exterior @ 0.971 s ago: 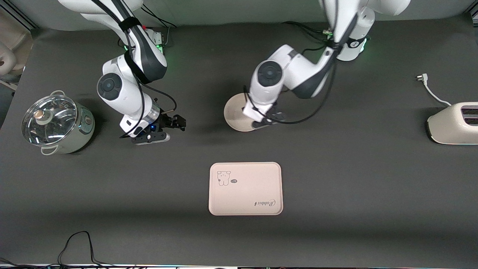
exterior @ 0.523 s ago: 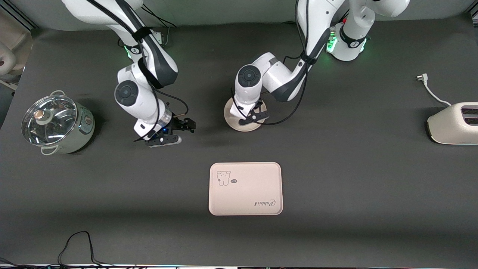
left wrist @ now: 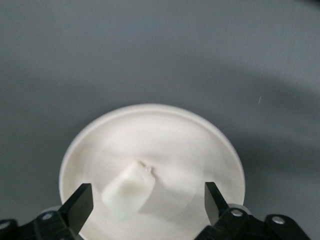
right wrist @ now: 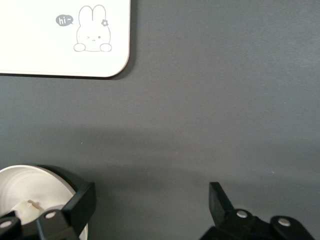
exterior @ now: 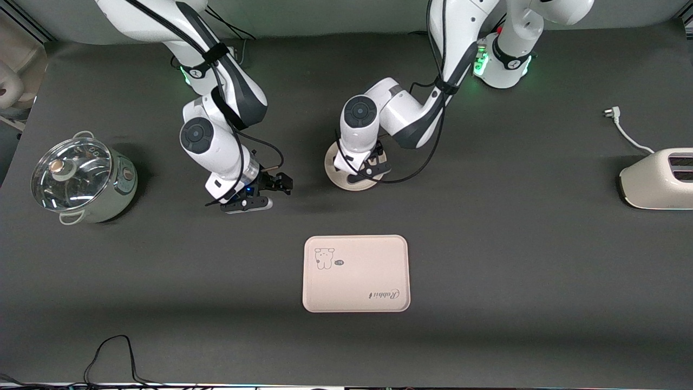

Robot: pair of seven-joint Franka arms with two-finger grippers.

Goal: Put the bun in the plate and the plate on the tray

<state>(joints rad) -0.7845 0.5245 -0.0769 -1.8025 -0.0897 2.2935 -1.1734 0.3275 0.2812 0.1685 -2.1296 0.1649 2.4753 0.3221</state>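
I am holding my left gripper (exterior: 364, 172) directly over the round, shallow cream-beige plate (exterior: 339, 179), and its two black fingers (left wrist: 80, 206) are standing spread wide apart, pinching nothing. In my left wrist view the plate (left wrist: 200, 140) is filling the space between those fingers, and the small off-white, rounded oblong bun (left wrist: 128, 190) is lying inside the plate, on its floor, tilted a little, closer to one finger than to the other and touching neither. From the front camera my own arm is covering the bun, so only the plate's rim is showing there.

My right gripper (exterior: 254, 195) is hanging over bare dark table beside the plate, toward the right arm's end of the table. Its fingers (right wrist: 80, 205) are also spread open with nothing between them. My right wrist view is catching an edge of the plate (right wrist: 30, 180) next to one finger.

The cream-beige rectangular tray with rounded corners, a rabbit print and cursive lettering (exterior: 355, 273) is lying flat on the table, nearer to the front camera than the plate and well apart from it, with nothing on it. In the right wrist view one corner of the tray (right wrist: 60, 55) with its rabbit is showing.
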